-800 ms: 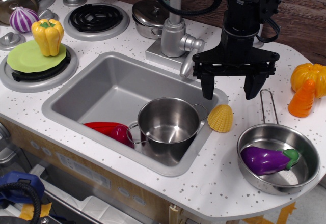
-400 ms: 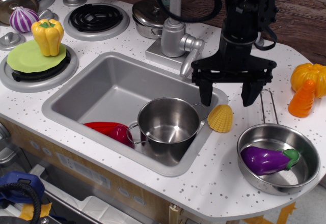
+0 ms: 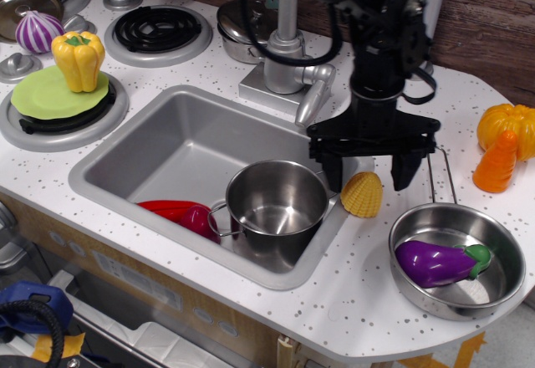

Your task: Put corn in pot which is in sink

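Note:
The pale-yellow ribbed corn [image 3: 362, 195] lies on the white speckled counter just right of the sink's [image 3: 159, 146] right rim. The shiny steel pot [image 3: 277, 203] with two loop handles stands empty in the sink's front right corner. My black gripper [image 3: 366, 170] hangs open directly above the corn, one finger on its left near the pot's rim and the other [image 3: 402, 170] to its right. The fingertips are about level with the corn's top and do not grip it.
A red toy [image 3: 177, 214] lies in the sink left of the pot. A long-handled pan [image 3: 493, 288] with a purple eggplant [image 3: 440, 261] sits right of the corn. The faucet [image 3: 288, 58] and lidded pot [image 3: 242, 29] stand behind. Yellow pepper [image 3: 78, 58] on green plate at left; orange toys [image 3: 503, 146] at right.
My open gripper has moved down and slightly left, closing in over the corn. The corn, pot and other things have not moved.

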Robot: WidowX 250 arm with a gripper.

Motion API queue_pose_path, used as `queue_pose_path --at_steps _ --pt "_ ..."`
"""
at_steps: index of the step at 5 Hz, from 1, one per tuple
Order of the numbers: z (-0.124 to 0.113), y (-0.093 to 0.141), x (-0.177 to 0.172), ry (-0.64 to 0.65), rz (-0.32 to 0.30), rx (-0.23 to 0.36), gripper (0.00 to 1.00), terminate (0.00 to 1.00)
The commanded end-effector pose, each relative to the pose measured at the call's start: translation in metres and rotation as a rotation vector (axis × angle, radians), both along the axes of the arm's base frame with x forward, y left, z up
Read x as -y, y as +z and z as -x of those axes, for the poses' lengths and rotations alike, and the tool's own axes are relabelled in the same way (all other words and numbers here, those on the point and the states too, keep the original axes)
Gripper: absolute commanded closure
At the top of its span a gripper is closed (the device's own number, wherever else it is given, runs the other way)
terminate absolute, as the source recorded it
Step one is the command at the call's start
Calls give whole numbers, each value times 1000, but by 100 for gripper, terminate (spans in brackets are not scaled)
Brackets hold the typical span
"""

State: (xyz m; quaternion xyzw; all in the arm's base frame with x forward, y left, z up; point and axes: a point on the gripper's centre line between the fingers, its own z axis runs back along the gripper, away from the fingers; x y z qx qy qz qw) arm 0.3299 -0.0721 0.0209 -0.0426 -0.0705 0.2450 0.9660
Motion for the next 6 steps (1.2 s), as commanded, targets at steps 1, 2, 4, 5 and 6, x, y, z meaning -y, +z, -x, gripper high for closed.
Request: queue_pose_path --at_steps 1,2,4,5,6 --pt "-2 0 -1 1 32 38 0 0" --pt "0 -4 3 14 49 45 0 0" --pt "-1 8 -8 -4 -15 47 100 0" --pt "5 24 -22 -29 -129 37 100 0" --pt "12 36 -38 -48 -174 9 100 0"
